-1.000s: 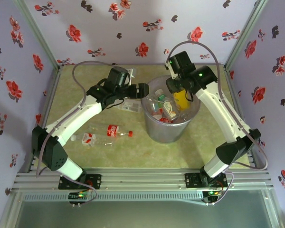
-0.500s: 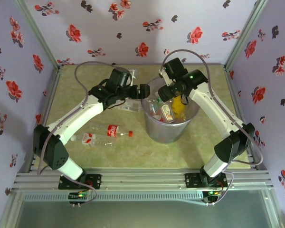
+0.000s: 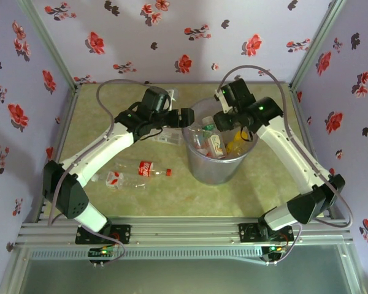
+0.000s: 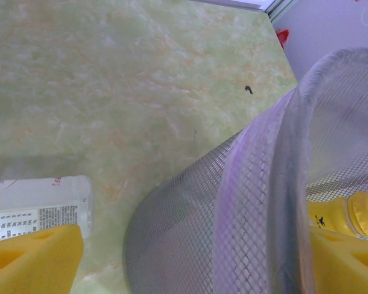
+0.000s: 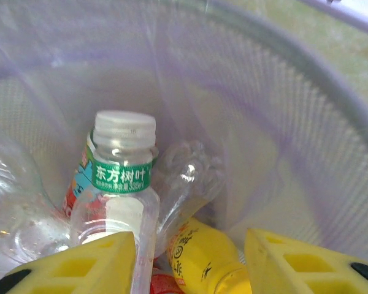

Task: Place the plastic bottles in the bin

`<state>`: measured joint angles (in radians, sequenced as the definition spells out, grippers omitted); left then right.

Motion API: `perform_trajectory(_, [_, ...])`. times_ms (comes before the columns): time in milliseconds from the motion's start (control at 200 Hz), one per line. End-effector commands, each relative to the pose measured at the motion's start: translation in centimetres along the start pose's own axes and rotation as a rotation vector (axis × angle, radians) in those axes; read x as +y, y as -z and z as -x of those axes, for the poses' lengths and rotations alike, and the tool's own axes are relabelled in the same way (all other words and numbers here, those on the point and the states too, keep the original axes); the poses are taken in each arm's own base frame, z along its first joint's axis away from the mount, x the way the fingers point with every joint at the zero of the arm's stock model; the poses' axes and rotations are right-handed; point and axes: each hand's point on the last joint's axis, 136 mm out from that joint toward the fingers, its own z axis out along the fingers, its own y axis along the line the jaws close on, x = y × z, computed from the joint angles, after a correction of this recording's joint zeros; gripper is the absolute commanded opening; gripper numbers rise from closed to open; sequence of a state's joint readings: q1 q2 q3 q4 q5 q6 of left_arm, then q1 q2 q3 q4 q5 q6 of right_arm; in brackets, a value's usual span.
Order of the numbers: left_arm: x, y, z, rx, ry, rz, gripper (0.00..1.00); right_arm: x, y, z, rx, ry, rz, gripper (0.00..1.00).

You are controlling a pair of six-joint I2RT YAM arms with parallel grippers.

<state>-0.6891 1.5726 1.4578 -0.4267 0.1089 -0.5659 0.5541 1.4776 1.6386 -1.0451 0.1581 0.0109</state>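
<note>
Walls (image 3: 110,37) printed with red and black flowers on lavender enclose a flat table (image 3: 98,116) with a mottled green-yellow, marble-like surface.

On the table, left to right, three crushed bottles of thin clear plastic lie on their sides. Two carry red labels: the near-left bottle (image 3: 115,179) and, just beside it, the red-capped bottle (image 3: 148,168). The third, the white-label bottle (image 3: 167,136), lies farther back under my left arm (image 3: 104,150), near the bin; its label bears fine dark print.

My left gripper (image 3: 185,116) stands at the bin's left rim. Its two yellow foam pads (image 4: 34,257) are wide apart and clamp nothing. One is outside the wall and the other inside, with the rim between them.

The bin (image 3: 214,171) is round and tapers toward its base. Its wall is fine grey mesh lined with a translucent lavender film.

My right gripper (image 3: 224,119) hangs over the bin's mouth, with its pads likewise spread and closed on nothing.

Inside the bin I count at least four bottles:
- a dented clear bottle (image 5: 12,208) at the left;
- an upright white-capped bottle (image 5: 119,177) with a green band;
- a crumpled bottle (image 5: 187,177), glossy and clear;
- a smooth yellow bottle (image 5: 202,257) lying lowest, below the gap between the pads.
</note>
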Motion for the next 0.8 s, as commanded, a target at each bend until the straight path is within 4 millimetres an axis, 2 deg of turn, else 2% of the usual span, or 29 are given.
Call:
perform_trajectory(0, [-0.9, 0.0, 0.5, -0.015, 0.004, -0.025, 0.88, 0.0, -0.4, -0.2, -0.015, -0.053, 0.007, 0.50])
perform_trajectory(65, [-1.0, 0.1, 0.5, -0.016, 0.002, -0.028, 0.88, -0.1, 0.2, 0.3, -0.057, -0.071, 0.013, 0.50])
perform_trajectory(145, [-1.1, 0.3, 0.8, -0.023, -0.004, -0.031, 0.88, -0.2, 1.9, 1.6, -0.142, -0.092, 0.027, 0.54])
perform_trajectory(340, [-1.8, 2.4, 2.9, -0.087, -0.043, -0.020, 0.94, -0.5, 5.9, 4.0, -0.340, -0.145, 0.059, 0.61])
perform_trajectory(505, [-1.6, 4.5, 4.7, -0.143, -0.048, 0.010, 1.00, -0.5, 6.8, 4.7, -0.406, -0.178, 0.082, 0.69])
perform_trajectory(640, [0.5, 6.4, 5.7, -0.184, 0.002, 0.056, 1.00, -0.5, 6.7, 5.0, -0.423, -0.207, 0.098, 0.76])
perform_trajectory(795, [5.5, 8.2, 6.0, -0.238, 0.128, 0.170, 1.00, -0.5, 6.9, 5.0, -0.439, -0.214, 0.102, 0.80])
